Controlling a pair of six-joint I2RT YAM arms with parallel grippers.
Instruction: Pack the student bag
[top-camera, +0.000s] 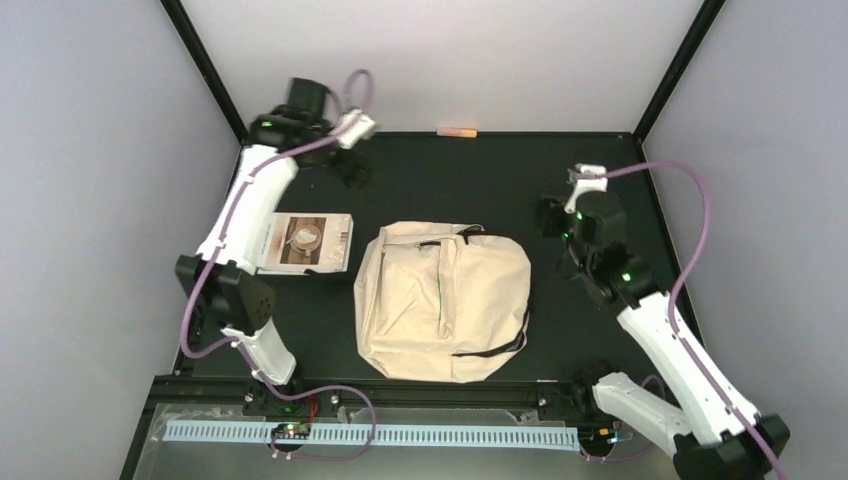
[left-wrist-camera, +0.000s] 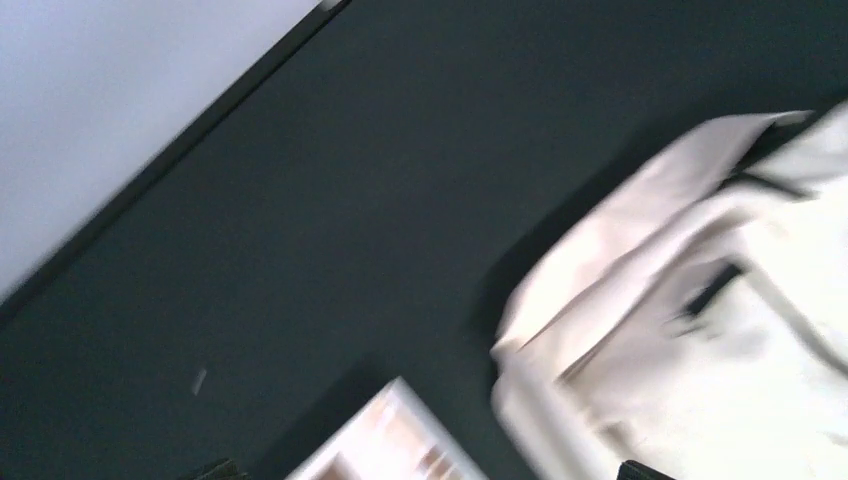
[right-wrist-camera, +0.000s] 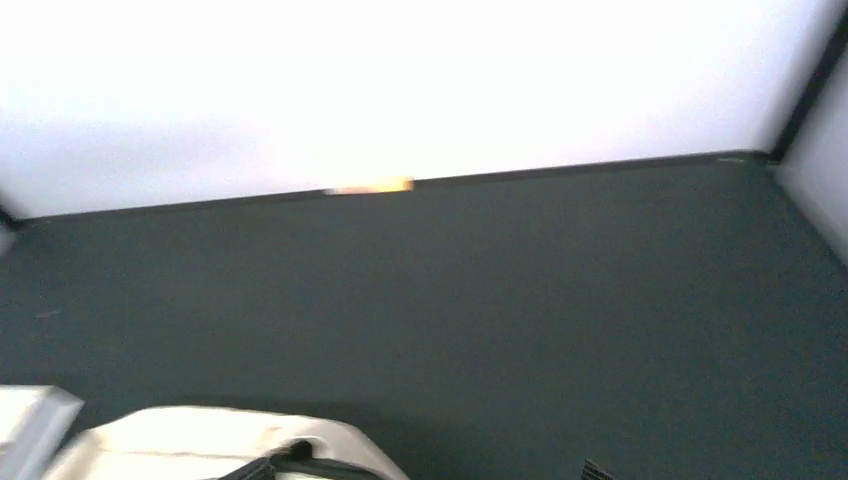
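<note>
I count one student bag (top-camera: 443, 300), one book (top-camera: 305, 243), one small orange stick (top-camera: 457, 131) and two arms.

The bag lies flat in the middle of the black table (top-camera: 480, 180), closer to the near edge than to the far one. Its near side comes almost to the near edge. Black straps show on its top and at its right side.

The book lies just left of the bag with a thin strip of table between them, so they do not touch. From above, the white left arm covers the book's left edge. The orange stick lies all the way back, at the far edge by the wall, well apart from everything else.

There is a lot of bare table behind the bag, and some more on its right side.

My left gripper (top-camera: 352, 170) is up near the far left corner. In its own camera I see two dark tips low in the picture, far apart, with the book's corner (left-wrist-camera: 390, 440) between them, so its fingers are spread and hold nothing. The bag (left-wrist-camera: 700, 330) looks blurry there.

My right gripper (top-camera: 553, 215) hangs right of the bag. I cannot tell if its fingers are apart or together.
</note>
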